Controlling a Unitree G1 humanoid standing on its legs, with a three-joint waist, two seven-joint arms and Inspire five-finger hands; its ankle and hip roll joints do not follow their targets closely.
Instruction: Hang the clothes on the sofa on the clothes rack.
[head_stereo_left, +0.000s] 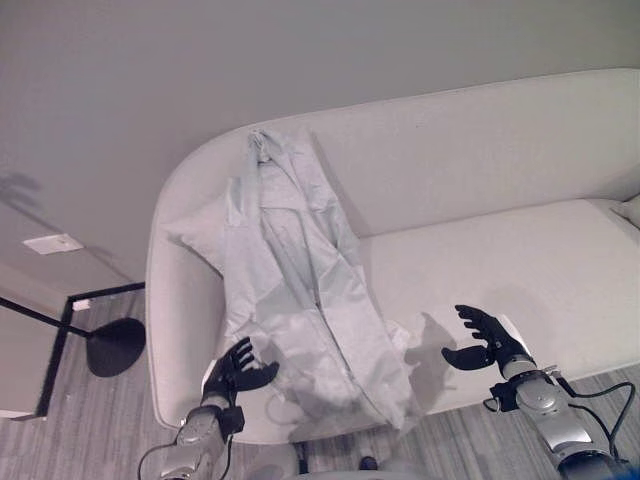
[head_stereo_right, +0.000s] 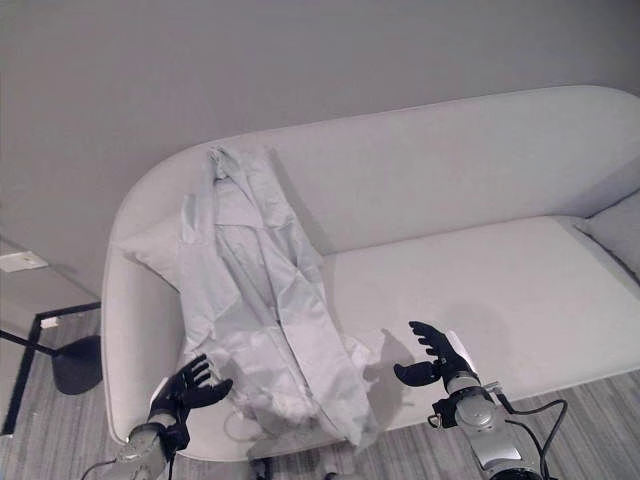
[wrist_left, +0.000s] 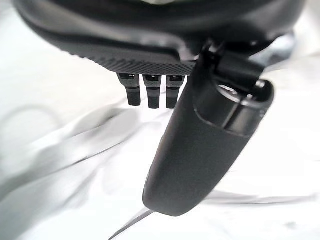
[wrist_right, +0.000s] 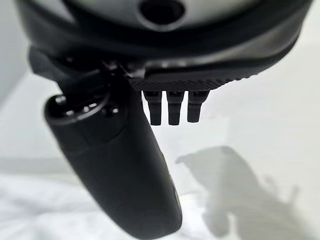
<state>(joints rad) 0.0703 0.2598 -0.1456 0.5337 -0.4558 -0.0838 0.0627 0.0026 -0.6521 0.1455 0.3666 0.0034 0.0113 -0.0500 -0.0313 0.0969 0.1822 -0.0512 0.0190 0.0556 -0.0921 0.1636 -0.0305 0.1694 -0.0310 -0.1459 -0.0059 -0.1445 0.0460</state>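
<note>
Left robot hand (head_stereo_left: 238, 368) is hovering w/ fingers spread and relaxed, thumb out, gripping nothing; it's sitting just at the lower left edge of the pale garment (head_stereo_left: 300, 290), right by the crumpled hem, and whether it's actually touching the cloth I can't tell. In its wrist view the left robot hand's fingers (wrist_left: 148, 93) are pointing straight out over rumpled white fabric, thumb standing apart from them, nothing pinched between.

Right robot hand (head_stereo_left: 487, 340) is also hanging released, fingers splayed, thumb apart, holding nothing. It's over the bare sofa seat, well apart from the garment, which is lying off to its left. Its wrist view is showing the fingers (wrist_right: 173, 106) straight, w/ plain cushion past them and a fold of white cloth near the thumb side.

The garment, a light grey-white jacket or shirt, is draping down the sofa (head_stereo_left: 500, 180) at the left end: collar up on top of the backrest, body running down the back cushion and spreading onto the seat, lower hem bunching at the front edge betw. the two robot hands, closer to the left one. It's lying open, front panels parted.

Beyond the left robot hand, on the floor beside the sofa arm, a dark round base (head_stereo_left: 115, 346) w/ a thin black pole is standing. A cushion corner (head_stereo_right: 615, 235) is peeking in at the sofa's far right end.
</note>
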